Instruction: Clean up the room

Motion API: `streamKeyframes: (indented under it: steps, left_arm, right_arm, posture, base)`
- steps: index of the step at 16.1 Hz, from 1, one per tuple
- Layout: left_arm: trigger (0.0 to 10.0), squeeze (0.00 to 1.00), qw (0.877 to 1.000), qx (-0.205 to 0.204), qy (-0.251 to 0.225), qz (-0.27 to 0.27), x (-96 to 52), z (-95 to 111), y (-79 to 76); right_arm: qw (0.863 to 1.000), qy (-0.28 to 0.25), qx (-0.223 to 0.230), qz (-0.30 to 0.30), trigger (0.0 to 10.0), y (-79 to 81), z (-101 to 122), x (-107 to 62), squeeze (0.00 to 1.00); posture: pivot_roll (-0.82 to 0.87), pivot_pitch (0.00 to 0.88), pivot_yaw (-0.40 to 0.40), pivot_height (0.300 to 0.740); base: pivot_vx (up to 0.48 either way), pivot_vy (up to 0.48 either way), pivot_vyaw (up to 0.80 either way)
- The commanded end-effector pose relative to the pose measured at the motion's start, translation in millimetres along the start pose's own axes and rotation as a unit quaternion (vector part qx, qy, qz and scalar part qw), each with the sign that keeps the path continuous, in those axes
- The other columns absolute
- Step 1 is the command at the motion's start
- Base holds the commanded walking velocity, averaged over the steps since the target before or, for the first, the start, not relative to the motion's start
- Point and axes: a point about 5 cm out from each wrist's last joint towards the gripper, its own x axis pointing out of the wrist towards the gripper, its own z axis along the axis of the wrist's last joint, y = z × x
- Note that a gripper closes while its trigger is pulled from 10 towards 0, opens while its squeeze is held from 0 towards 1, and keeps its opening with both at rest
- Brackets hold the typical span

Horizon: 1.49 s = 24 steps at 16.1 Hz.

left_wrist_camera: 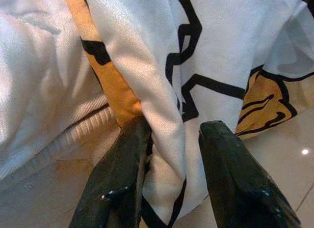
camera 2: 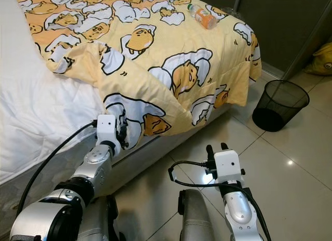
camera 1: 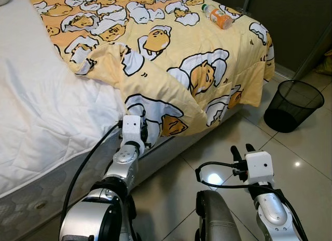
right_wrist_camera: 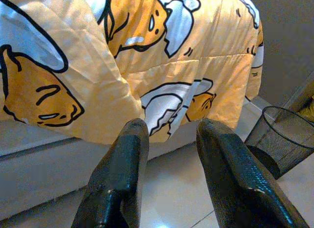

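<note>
Silver arms reach forward from the robot's body, the left one stretched up toward the side of the bed, the right one bent low over the floor. The left tool [camera 1: 143, 133] sits at the hanging corner of the yellow cartoon-print quilt [camera 1: 171, 54], just beside the mattress edge. In the left wrist view its two black fingers [left_wrist_camera: 117, 184] stand apart with a fold of the quilt's white-and-orange cloth hanging between them; one finger touches the cloth, the other stands just clear of it, so the tool is parted around the fold and not clenched on it.

The quilt lies crumpled across the far end of the white mattress [camera 1: 41, 111], its corner draping down over the bed's side toward the glossy beige tiled floor [camera 1: 306, 142]. A clear plastic bottle with an orange label [camera 1: 217, 16] lies on its side on top of the quilt near the far corner of the bed.

The right tool [camera 1: 241, 150] hovers above the floor, well apart from the quilt, pointing toward the draped edge; its fingers [right_wrist_camera: 230, 174] are spread and hold nothing. A round black wire-mesh waste bin [camera 1: 292, 105] stands on the floor near the foot of the bed, to the right of the hanging quilt.
</note>
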Motion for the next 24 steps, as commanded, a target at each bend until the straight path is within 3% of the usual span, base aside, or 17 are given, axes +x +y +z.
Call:
streamKeyframes:
  steps: [1,12,13,14,20,24]
  left_arm:
    - [0.0,0.0,1.0,0.013,-0.005,0.0,1.6,4.3,0.2]
    - [0.0,0.0,0.999,0.05,-0.01,0.0,2.3,6.7,-2.4]
    - [1.3,0.0,0.999,0.046,-0.007,0.015,3.2,8.2,0.3]
    - [10.0,0.0,0.999,0.05,-0.008,0.019,3.4,9.0,0.9]
    - [10.0,0.0,0.999,0.022,-0.024,0.03,3.0,11.9,7.0]
    - [10.0,0.0,0.999,0.018,-0.016,0.042,0.2,3.9,11.4]
  right_arm:
    - [1.0,0.0,-0.002,0.001,10.0,0.4,2.0,2.7,0.0]
    - [1.0,-0.005,-0.006,0.004,10.0,-1.4,4.4,6.6,0.0]
    - [1.0,-0.005,-0.005,0.003,10.0,-1.4,4.6,7.1,0.0]
    - [1.0,-0.005,-0.005,0.003,10.0,-1.1,4.6,7.2,0.0]
    - [1.0,-0.004,-0.002,0.003,10.0,1.5,4.3,10.3,0.0]
    - [1.0,-0.006,-0.001,0.004,10.0,1.9,4.2,11.9,0.0]
  posture:
    - [-0.24,0.04,0.031,0.595]
    - [-0.24,0.021,0.023,0.595]
    - [-0.24,0.024,0.023,0.595]
    - [-0.24,0.025,0.023,0.595]
    - [-0.22,0.03,0.026,0.595]
    - [-0.22,0.026,0.03,0.595]
  base:
    - [0.0,0.0,0.0]
    - [0.0,0.0,0.0]
    - [0.0,0.0,0.0]
    - [0.0,0.0,0.0]
    - [0.0,0.0,0.0]
    - [-0.396,0.0,0.0]
